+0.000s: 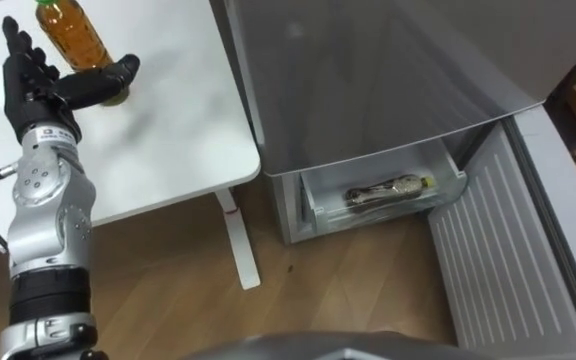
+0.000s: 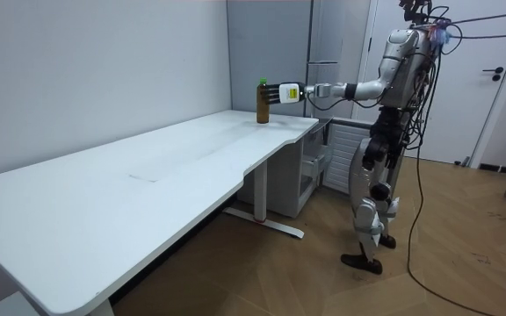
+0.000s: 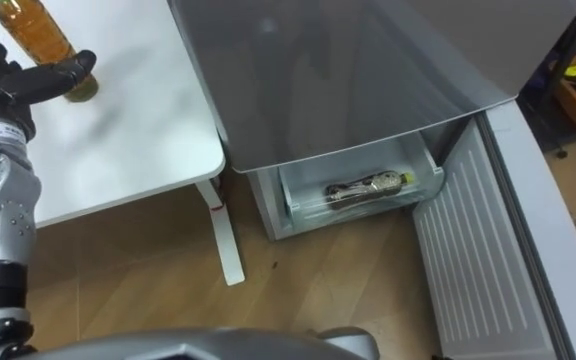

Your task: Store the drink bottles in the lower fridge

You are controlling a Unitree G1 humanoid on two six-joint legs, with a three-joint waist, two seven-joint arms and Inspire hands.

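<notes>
Amber bottle (image 1: pixel 69 33) stands on the white table (image 1: pixel 168 130), left hand (image 1: pixel 33 85) beside it, fingers (image 1: pixel 15 40) straight and open.

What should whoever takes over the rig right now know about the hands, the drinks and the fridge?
Left hand: open, fingers straight beside the amber bottle, which stands on the white table; thumb across its base, not gripped yet.
Right hand: low at the robot's side, idle.
Done: the lower fridge drawer is open, with a second bottle lying in it.
Left: grip the amber bottle, carry it to the drawer and put it in.
</notes>
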